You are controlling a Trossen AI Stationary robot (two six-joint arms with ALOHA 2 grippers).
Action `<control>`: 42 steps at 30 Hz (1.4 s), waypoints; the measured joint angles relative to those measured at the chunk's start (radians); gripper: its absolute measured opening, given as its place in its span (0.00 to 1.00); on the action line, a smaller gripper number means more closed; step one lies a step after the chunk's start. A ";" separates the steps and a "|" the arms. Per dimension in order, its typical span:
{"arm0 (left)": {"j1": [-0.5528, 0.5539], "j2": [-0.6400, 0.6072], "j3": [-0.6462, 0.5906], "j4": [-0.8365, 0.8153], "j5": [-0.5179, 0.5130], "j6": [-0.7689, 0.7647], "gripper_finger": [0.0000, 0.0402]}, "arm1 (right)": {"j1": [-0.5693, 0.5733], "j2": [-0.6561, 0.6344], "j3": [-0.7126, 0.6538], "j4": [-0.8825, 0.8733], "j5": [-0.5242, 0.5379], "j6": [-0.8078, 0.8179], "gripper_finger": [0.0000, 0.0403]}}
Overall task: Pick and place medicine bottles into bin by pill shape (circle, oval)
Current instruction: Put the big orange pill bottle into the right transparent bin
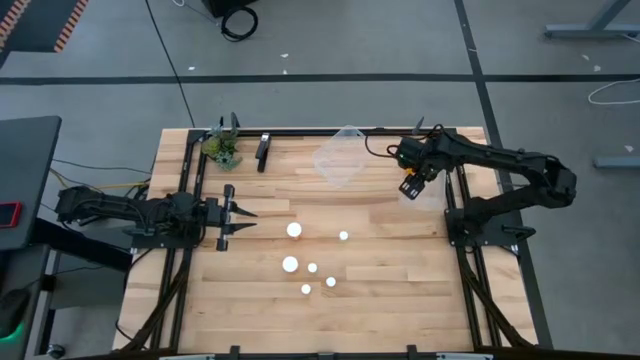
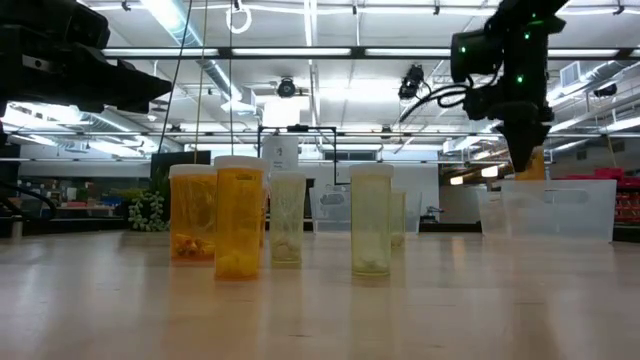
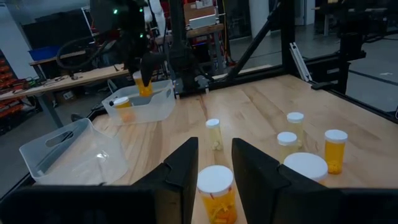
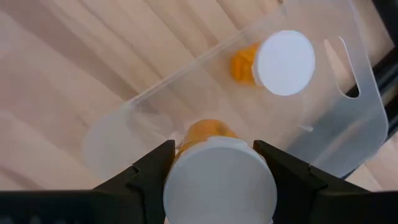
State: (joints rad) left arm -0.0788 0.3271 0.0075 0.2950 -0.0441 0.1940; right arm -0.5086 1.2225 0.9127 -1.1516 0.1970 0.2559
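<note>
Right tool [image 4: 214,163]: closed on an amber bottle [image 4: 219,180] with a white cap, its two dark fingers [image 4: 152,165] pressed against either side of the cap; it hangs above a clear bin [image 4: 348,118] at the counter's far right part.
Held bottle: upright between the fingers, orange body just visible past the cap, clear of the bin floor as seen from the low view.
Bin under the right tool: see-through plastic with a slot handle; one amber bottle with white cap [image 4: 283,62] already stands inside, just beyond the held one.
Second bin [image 1: 343,158]: clear as well, well apart from the right tool, toward the counter's far middle.
Left tool [image 3: 214,158]: open, fingers spread, low over the wooden counter [image 1: 380,300] on the left side.
Nearest bottle to the left tool [image 3: 216,193]: amber, white cap, standing directly ahead of the gap between its fingers, not gripped.
Other bottles [image 1: 312,268]: a loose cluster of white-capped ones standing on the counter ahead of the left tool and off to one side, some amber, some pale.
Plant [image 1: 222,147]: small, green, at the far left corner, well apart from both tools.
</note>
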 joint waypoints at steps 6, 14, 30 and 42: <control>0.000 0.000 0.000 0.000 0.000 0.000 0.27 | -0.112 0.000 -0.071 0.070 -0.046 -0.068 0.54; 0.000 0.000 0.000 -0.001 0.000 0.000 0.27 | -0.210 0.000 -0.123 0.132 -0.086 -0.068 0.54; 0.000 0.000 0.000 0.000 0.000 0.000 0.27 | -0.387 0.023 -0.133 0.206 -0.067 -0.071 0.54; 0.000 0.000 0.000 -0.001 0.000 0.000 0.27 | -0.414 0.126 -0.133 0.257 -0.066 -0.096 0.54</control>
State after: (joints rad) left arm -0.0785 0.3271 0.0077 0.2943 -0.0441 0.1940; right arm -0.9226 1.3482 0.7795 -0.8944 0.1307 0.1600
